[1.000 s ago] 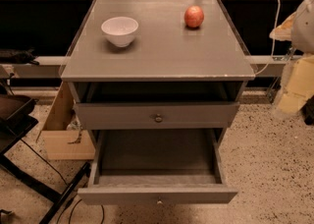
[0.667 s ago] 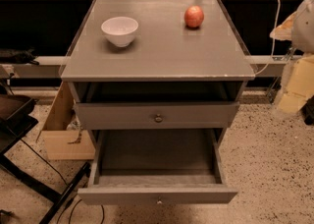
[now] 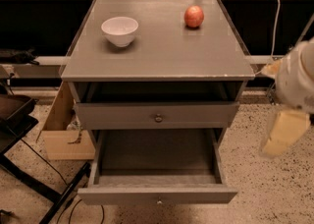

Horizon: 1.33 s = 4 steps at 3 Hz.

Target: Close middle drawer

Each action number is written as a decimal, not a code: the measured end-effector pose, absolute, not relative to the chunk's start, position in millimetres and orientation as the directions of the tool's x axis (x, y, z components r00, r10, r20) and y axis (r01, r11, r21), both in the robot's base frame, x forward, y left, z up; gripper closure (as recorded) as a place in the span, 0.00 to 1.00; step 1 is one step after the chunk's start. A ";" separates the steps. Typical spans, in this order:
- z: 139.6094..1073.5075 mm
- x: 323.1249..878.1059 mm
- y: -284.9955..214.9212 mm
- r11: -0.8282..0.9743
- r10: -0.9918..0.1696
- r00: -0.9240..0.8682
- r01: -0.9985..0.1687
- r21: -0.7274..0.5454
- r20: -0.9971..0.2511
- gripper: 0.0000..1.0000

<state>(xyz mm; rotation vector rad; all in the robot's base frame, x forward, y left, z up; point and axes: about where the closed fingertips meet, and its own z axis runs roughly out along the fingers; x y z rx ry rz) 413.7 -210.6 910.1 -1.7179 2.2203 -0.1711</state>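
One drawer matters here, and it stands pulled far out. The middle drawer [image 3: 157,194] juts toward the near edge of the scene. Its deep grey box lies open to view, and its flat front carries the small knob [image 3: 158,200] at the near end. Above it the upper drawer [image 3: 157,115] sits only a little way out of the cabinet [image 3: 239,90], with a dark gap between its front and the counter [image 3: 162,56]. On the counter a white bowl [image 3: 120,30] stands far left and a red apple [image 3: 194,16] far right, well apart from each other.

By my reading the task is at its very start. Nothing of the closing is done, and the drawer's whole travel back into the cabinet is left.

The gripper [image 3: 283,134] hangs to the right of the cabinet, apart from it, about level with the open box. It sits below the bulky white arm [image 3: 297,78] and points downward with a slight lean to the left. It touches neither drawer. It is spread open, and no object shows in its hold. To finish, it would likely have to come round to the near side of the drawer front and press it toward the far side.
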 end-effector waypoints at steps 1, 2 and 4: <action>838.2 402.2 -211.7 0.273 -0.956 -0.228 -0.923 -0.272 -0.186 0.00; 745.8 383.0 -218.1 0.281 -0.954 -0.258 -0.947 -0.157 -0.153 0.00; 671.6 371.1 -230.6 0.305 -0.947 -0.299 -0.951 -0.040 -0.117 0.00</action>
